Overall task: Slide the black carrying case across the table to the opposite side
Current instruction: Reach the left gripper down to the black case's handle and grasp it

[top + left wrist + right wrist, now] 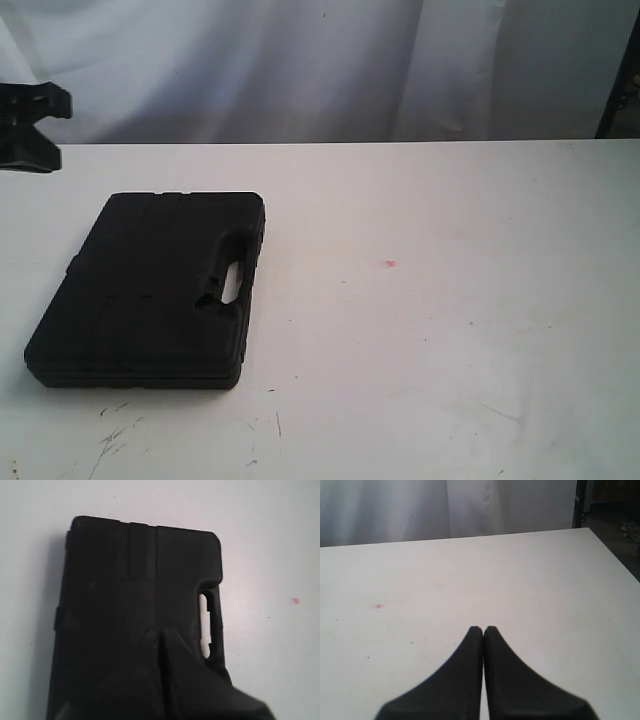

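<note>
The black carrying case (150, 288) lies flat on the left part of the white table (430, 330), its handle slot (230, 281) facing the table's middle. In the left wrist view the case (120, 605) fills most of the picture. My left gripper (161, 631) is shut, its dark fingers pressed together over the case lid; whether they touch it I cannot tell. My right gripper (483, 628) is shut with nothing in it, over bare tabletop (545, 590) far from the case. Only my left gripper shows over the table in the exterior view.
A small red spot (390, 263) marks the table's middle, with dark scratches (115, 435) near the front edge. My left gripper hangs at the far left edge. A white curtain (320, 60) hangs behind the table.
</note>
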### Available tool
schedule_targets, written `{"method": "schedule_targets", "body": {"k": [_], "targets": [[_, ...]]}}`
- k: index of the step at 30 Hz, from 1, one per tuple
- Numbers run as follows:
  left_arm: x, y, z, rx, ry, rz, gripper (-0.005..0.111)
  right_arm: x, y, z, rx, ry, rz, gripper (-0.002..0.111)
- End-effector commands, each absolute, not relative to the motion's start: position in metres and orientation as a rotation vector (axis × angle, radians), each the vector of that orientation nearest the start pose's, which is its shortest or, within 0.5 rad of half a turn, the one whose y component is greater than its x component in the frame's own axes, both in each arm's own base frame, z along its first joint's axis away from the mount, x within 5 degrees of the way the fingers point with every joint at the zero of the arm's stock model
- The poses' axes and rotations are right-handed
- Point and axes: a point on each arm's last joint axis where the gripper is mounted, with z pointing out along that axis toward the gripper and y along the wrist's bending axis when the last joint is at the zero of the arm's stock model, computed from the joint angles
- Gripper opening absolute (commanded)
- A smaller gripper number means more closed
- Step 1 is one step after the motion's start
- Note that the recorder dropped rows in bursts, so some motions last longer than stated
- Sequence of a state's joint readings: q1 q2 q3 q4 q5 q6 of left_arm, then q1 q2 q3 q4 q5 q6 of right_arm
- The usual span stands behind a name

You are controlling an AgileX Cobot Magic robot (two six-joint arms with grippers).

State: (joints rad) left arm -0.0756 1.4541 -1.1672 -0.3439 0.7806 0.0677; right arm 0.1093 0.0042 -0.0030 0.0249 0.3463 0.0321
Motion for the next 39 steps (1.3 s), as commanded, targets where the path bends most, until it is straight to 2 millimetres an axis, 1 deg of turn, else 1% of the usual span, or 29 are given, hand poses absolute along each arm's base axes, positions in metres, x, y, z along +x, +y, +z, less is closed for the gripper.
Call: {"method": "schedule_targets", "body": {"k": [1,8,13,17,20,26,29,32,36,39], "targets": [[0.320,-0.074,0.302,0.065,2.597,-0.453,0.000,0.053,0.006,0.182,-0.044,1.830,0.122,0.000],[0.337,-0.115,0.280,0.144,2.719,-0.356,0.000,0.053,0.006,0.182,-0.044,1.830,0.122,0.000],[0.343,-0.145,0.269,0.207,2.753,-0.362,0.000,0.053,0.006,0.182,-0.044,1.830,0.122,0.000],[0.346,-0.162,0.261,0.230,2.768,-0.367,0.000,0.053,0.006,0.182,-0.044,1.830,0.122,0.000],[0.348,-0.169,0.251,0.228,2.775,-0.361,0.000,0.053,0.006,0.182,-0.044,1.830,0.122,0.000],[0.354,-0.173,0.229,0.218,2.834,-0.355,0.000,0.053,0.006,0.182,-0.044,1.830,0.122,0.000],[0.356,-0.174,0.221,0.217,2.852,-0.348,0.000,0.053,0.006,0.182,-0.044,1.830,0.122,0.000],[0.359,-0.175,0.215,0.211,2.867,-0.343,0.004,0.053,0.006,0.182,-0.044,1.830,0.122,0.000],[0.367,-0.179,0.205,0.223,2.926,-0.327,0.015,0.053,0.006,0.182,-0.044,1.830,0.122,0.000],[0.371,-0.185,0.204,0.201,2.956,-0.375,0.022,0.053,0.006,0.182,-0.044,1.830,0.122,0.000]]}}
